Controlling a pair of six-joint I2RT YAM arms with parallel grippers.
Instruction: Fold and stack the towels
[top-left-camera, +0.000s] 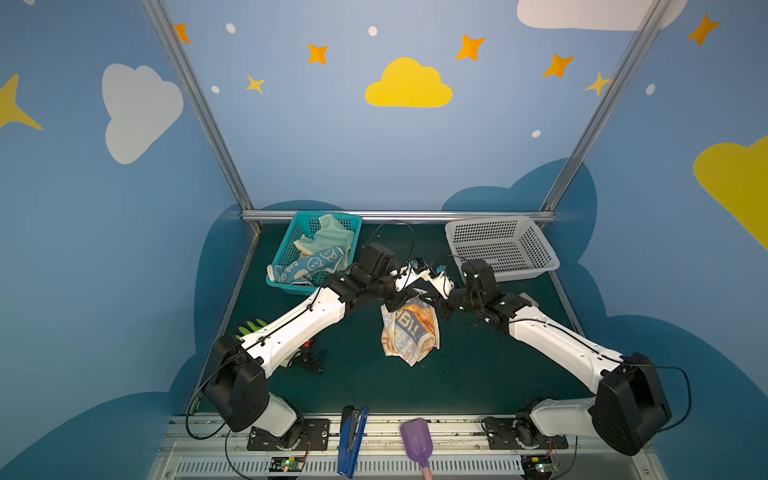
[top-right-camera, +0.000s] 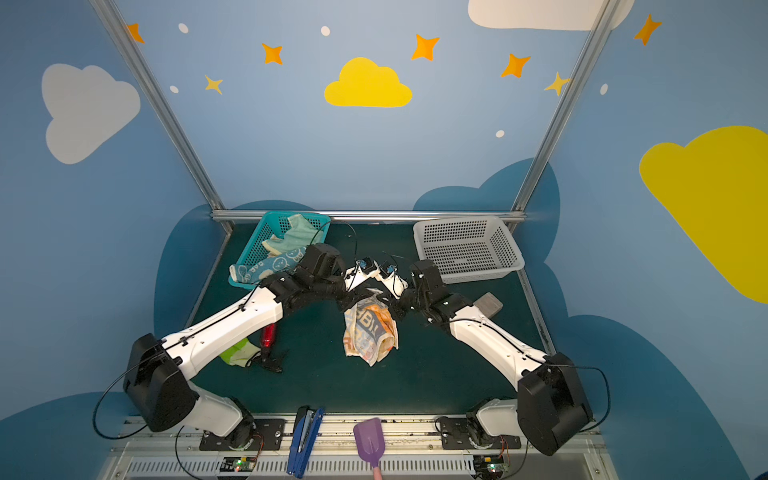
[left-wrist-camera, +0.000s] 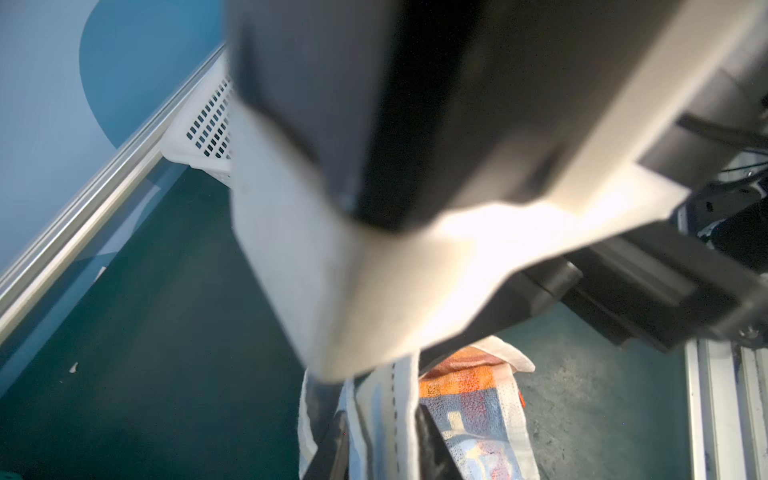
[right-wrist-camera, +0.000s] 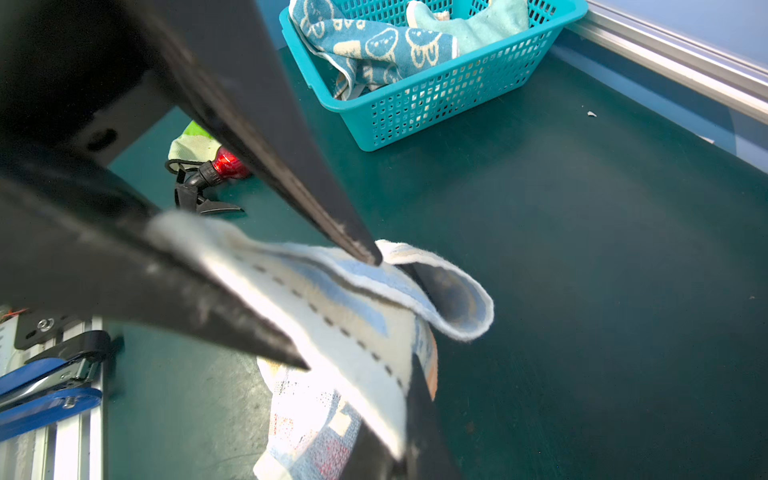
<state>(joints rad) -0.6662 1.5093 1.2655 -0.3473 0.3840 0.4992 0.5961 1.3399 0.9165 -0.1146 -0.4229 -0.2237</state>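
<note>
Lettered orange-and-grey towel (top-left-camera: 409, 332) droops crumpled over the middle of the tabletop (top-left-camera: 457, 374), its far edge raised. Both pincers meet there: the left pincer (left-wrist-camera: 382, 440) is closing on the white hem, and the right pincer (right-wrist-camera: 340, 311) is clamped on that hem just beside it. Farther back, the blue rabbit towel (top-left-camera: 316, 262) and mint towel (top-left-camera: 332, 232) lie in the teal basket (top-left-camera: 289, 286), left of the white basket (top-left-camera: 536, 249).
</note>
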